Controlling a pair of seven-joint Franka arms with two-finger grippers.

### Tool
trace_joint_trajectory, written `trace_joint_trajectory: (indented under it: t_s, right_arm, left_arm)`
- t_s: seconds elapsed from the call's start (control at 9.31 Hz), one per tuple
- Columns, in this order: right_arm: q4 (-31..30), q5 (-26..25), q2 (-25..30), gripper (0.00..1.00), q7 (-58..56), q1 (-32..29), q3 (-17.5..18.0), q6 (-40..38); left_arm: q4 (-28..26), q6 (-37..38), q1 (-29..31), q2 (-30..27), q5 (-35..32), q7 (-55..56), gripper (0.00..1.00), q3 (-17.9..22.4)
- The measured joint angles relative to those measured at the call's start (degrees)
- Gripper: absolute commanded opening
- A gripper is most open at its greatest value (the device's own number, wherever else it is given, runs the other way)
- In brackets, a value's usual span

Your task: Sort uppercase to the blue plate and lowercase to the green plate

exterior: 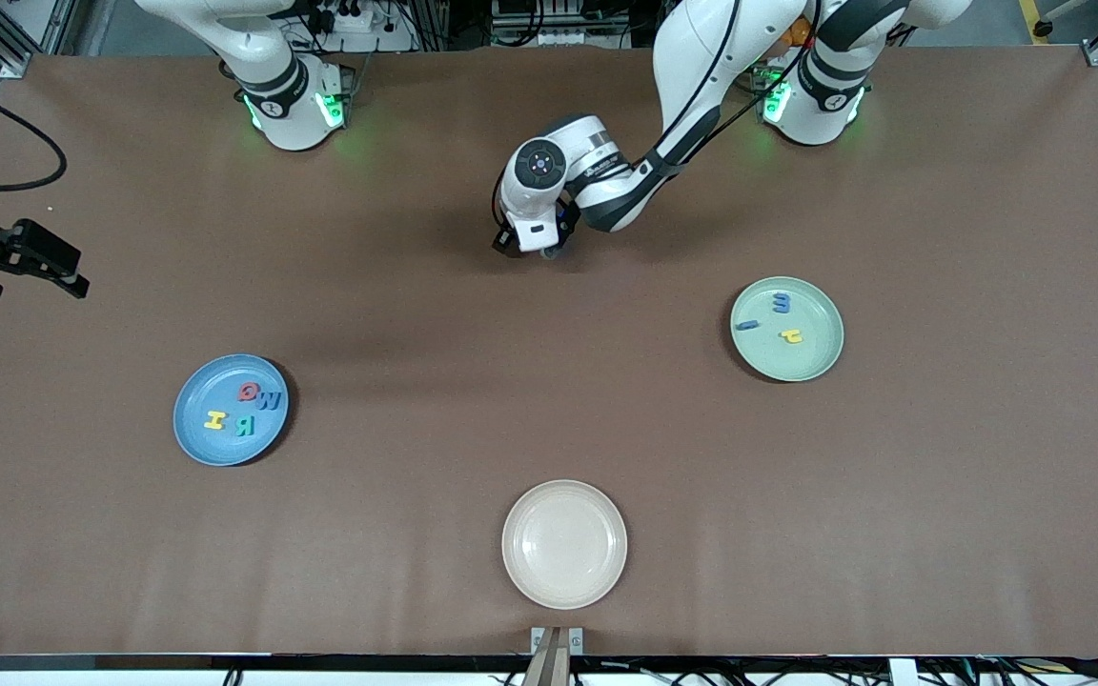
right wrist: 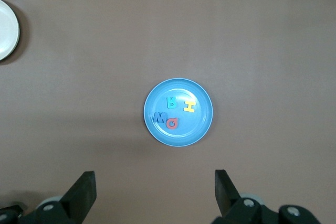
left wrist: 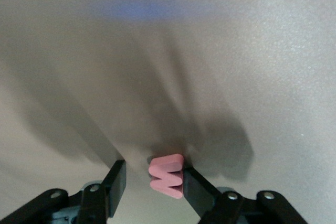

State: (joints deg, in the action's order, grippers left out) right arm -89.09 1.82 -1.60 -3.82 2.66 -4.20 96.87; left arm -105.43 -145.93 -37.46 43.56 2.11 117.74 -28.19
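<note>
My left gripper (left wrist: 155,170) is down at the table's middle (exterior: 532,250), its jaws around a small red lowercase w (left wrist: 167,176). One finger touches the letter and a gap shows at the other. In the front view the hand hides this letter. The blue plate (exterior: 198,440) holds red Q (exterior: 250,391), blue W (exterior: 269,400), yellow H (exterior: 215,419) and teal R (exterior: 244,425). The green plate (exterior: 806,367) holds dark blue i (exterior: 747,325), blue m (exterior: 782,303) and a yellow letter (exterior: 792,335). My right gripper (right wrist: 155,176) waits open, high over the table beside the blue plate (right wrist: 178,136).
A cream plate (exterior: 563,543) with nothing in it lies near the table's front edge, nearer to the front camera than both coloured plates. It also shows at the edge of the right wrist view as a cream plate (right wrist: 6,30). Brown table top surrounds the plates.
</note>
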Motion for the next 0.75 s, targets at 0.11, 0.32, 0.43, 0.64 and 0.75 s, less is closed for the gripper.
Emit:
trace_joint_trajectory:
  t_s: [0.11,0.32,0.43,0.64,0.75]
  right_arm:
    - [0.0,0.0,0.0,1.0,0.5,0.0,0.0,-0.5]
    - [0.7,0.1,0.0,1.0,1.4,0.0,0.0,-0.9]
    - [1.2,0.3,0.0,1.0,1.5,0.0,0.0,-1.3]
    - [1.2,0.4,-0.1,1.0,1.6,0.0,0.0,-1.6]
    - [1.2,0.5,-0.2,1.0,1.7,0.0,0.0,-1.7]
  left_arm:
    - [0.1,0.4,0.0,0.0,0.0,0.0,0.41,0.0]
    - [0.2,1.2,0.0,-0.2,0.0,0.2,0.32,-0.1]
    - [0.2,1.6,-0.1,-0.3,0.0,0.3,0.3,0.0]
    - [0.2,2.2,0.0,-0.4,0.1,0.4,0.26,-0.1]
    - [0.2,2.2,0.0,-0.4,0.1,0.4,0.24,-0.2]
